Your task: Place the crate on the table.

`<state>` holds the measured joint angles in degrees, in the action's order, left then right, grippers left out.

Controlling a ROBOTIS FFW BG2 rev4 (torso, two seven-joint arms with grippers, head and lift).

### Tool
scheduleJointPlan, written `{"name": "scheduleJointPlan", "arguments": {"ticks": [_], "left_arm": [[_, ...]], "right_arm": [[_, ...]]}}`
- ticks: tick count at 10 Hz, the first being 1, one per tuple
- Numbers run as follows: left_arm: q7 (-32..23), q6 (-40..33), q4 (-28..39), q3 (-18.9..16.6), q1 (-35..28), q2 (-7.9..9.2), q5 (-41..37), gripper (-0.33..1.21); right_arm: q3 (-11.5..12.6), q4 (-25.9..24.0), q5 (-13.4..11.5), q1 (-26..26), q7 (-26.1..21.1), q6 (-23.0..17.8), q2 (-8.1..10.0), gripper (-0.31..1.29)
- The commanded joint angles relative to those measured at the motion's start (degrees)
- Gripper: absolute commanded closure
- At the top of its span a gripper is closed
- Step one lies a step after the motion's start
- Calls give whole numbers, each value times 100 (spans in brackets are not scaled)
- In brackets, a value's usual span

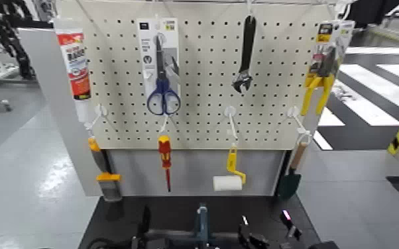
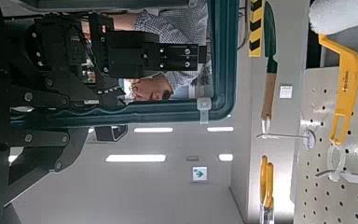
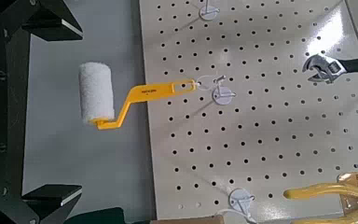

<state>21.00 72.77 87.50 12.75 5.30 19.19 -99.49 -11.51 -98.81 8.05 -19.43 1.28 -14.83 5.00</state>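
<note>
The cream pegboard [image 1: 202,73] is taking up most of the head view, standing at the far edge of the black surface [image 1: 175,212] with a grey back panel [image 1: 189,169] under it.

Hanging on the board, going left to right: a sealant tube [image 1: 75,66], blue-handled scissors in their pack [image 1: 161,63], a black adjustable wrench [image 1: 245,56] and yellow-handled pliers in a pack [image 1: 323,73]. Below those a scraper with an orange clip [image 1: 106,173], a red and yellow screwdriver [image 1: 166,155], a yellow-handled mini paint roller [image 1: 228,175] and a green trowel [image 1: 291,175] are hanging in front of the panel.

The crate is sitting right at the near edge of the head view, only its upright centre bar [image 1: 202,225] poking up, with the surface showing behind it. In the left wrist view the crate's blue-grey rim [image 2: 226,56] is showing close up in the upper left.

Left pincer [image 1: 144,232] and right pincer [image 1: 252,237] are sitting on either side of that bar, mostly cut off by the frame edge, but the left one is shut and the right one is spread wide.
</note>
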Motion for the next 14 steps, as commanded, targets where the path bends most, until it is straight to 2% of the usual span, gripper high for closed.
{"name": "scheduleJointPlan", "arguments": {"ticks": [1,5,11,13,14], "left_arm": [[0,0,-5,8,24,23,0,118],[-35,-8,-49,-36,59,6,0,118],[-132,141,-462,-141,358,138,70,118],[106,141,-629,-89,516,138,263,118],[528,53,-708,-10,648,129,641,118]], "right_arm": [[-1,11,13,9,4,-11,1,14],[-9,20,22,9,-5,-29,1,14],[-9,29,30,1,-13,-55,-17,14],[-9,46,30,1,-13,-64,-17,14],[-9,46,30,1,-13,-55,-17,14]]}}
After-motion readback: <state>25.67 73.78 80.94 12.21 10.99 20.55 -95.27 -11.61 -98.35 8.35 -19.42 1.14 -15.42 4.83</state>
